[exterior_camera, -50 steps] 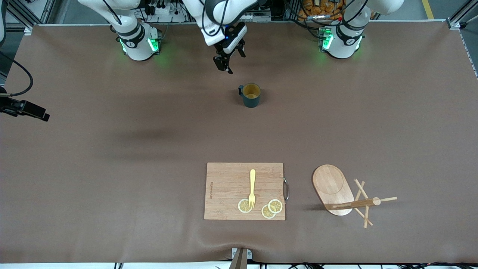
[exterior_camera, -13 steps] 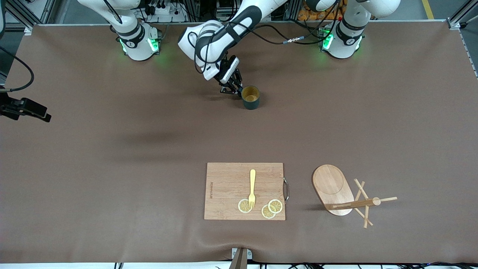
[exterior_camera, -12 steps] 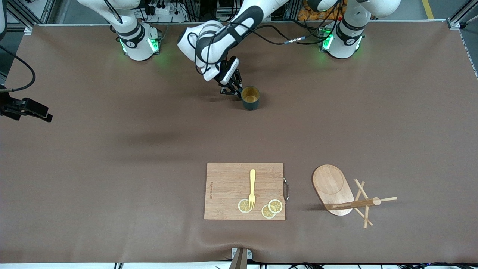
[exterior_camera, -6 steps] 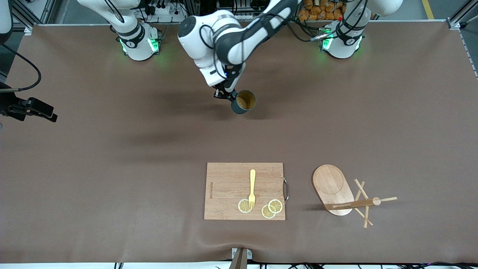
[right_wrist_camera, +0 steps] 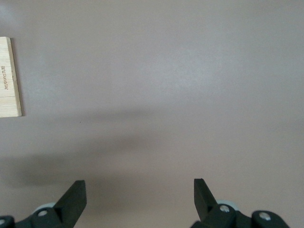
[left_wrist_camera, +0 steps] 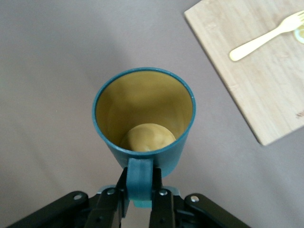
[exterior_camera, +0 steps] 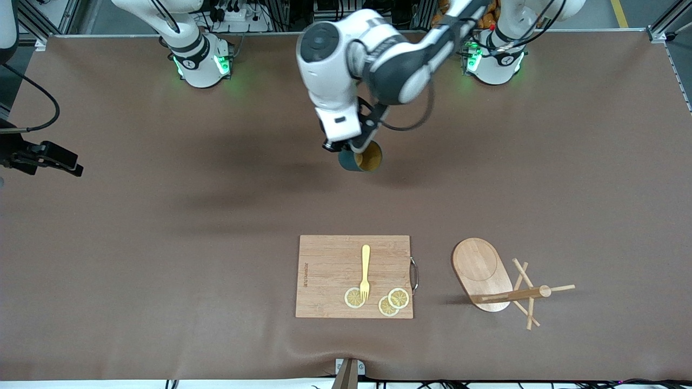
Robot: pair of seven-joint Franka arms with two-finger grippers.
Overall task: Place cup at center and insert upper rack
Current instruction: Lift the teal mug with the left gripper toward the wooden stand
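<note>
Front view: the left arm reaches from its base at about 1 o'clock toward the middle of the brown surface (exterior_camera: 162, 227). The left gripper (exterior_camera: 346, 147) is clenched on the handle of the cup (exterior_camera: 361, 160), which hangs tilted in the air, its tan inside showing, over bare surface at about 12 o'clock from the board (exterior_camera: 354, 276). The board lies near the front edge, with a yellow fork (exterior_camera: 365, 272) on it and three lemon slices (exterior_camera: 390, 302) at the fork's tine end. The rack (exterior_camera: 500, 283) lies tipped on its side toward the left arm's end of the surface, beside the board and well apart from it; its oval base stands on edge and its post and pegs point toward 3 o'clock. The right arm waits at the right arm's end of the surface; only dark parts of it show at the 9 o'clock edge of this view.

Left wrist view: the left gripper (left_wrist_camera: 140, 197) pinches the cup's (left_wrist_camera: 142, 118) loop handle between its fingers (left_wrist_camera: 118, 192). The cup's mouth faces the camera, teal rim around a tan-yellow inside. Below it is bare surface (left_wrist_camera: 47, 71), and at 2 o'clock a corner of the board (left_wrist_camera: 251, 66) with the fork's (left_wrist_camera: 266, 35) handle on it.

Right wrist view: the right gripper (right_wrist_camera: 140, 190) is released, its two dark fingers (right_wrist_camera: 73, 197) standing wide apart over bare surface (right_wrist_camera: 166, 71). A corner of the board (right_wrist_camera: 9, 78) shows at 9 o'clock.
</note>
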